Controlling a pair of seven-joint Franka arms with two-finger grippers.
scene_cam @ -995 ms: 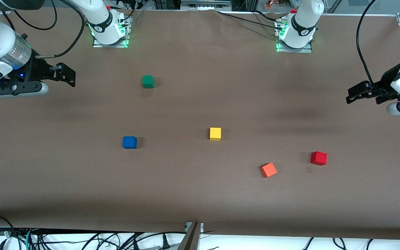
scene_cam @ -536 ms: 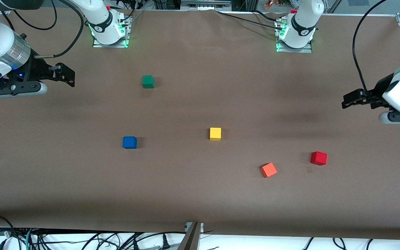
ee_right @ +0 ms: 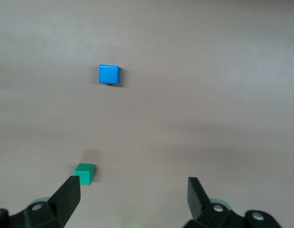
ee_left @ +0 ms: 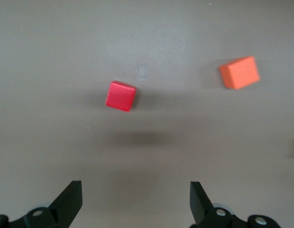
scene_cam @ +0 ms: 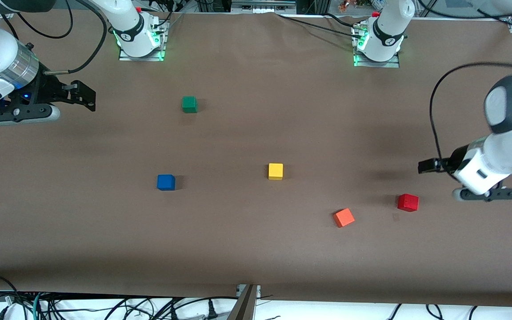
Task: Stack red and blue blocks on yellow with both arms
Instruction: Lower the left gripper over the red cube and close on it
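Left wrist view shows the left gripper (ee_left: 135, 202) with its jaws spread wide and empty, up over the brown counter (scene_cam: 256, 249) near the small deep-red matte cube (ee_left: 121, 96), which sits well clear of the fingertips. This looks like the opening step: the approach to the first block, with nothing stacked so far. The next move would call for bringing the jaws directly over the red cube, lining them up with its slightly turned faces, then descending to close on it.

The small bright yellow matte cube (scene_cam: 275, 171), the base of the stack, rests alone near the counter's middle. The small saturated blue matte cube (scene_cam: 166, 182) lies toward the right arm's end, about level with the yellow one. The right gripper (scene_cam: 78, 94) waits at that end, jaws wide apart and holding nothing.

A lighter orange-red cube (scene_cam: 343, 218) lies between red and yellow, slightly nearer the front camera; a carry should pass above it. A green cube (scene_cam: 189, 104) sits farther off, out of the way.
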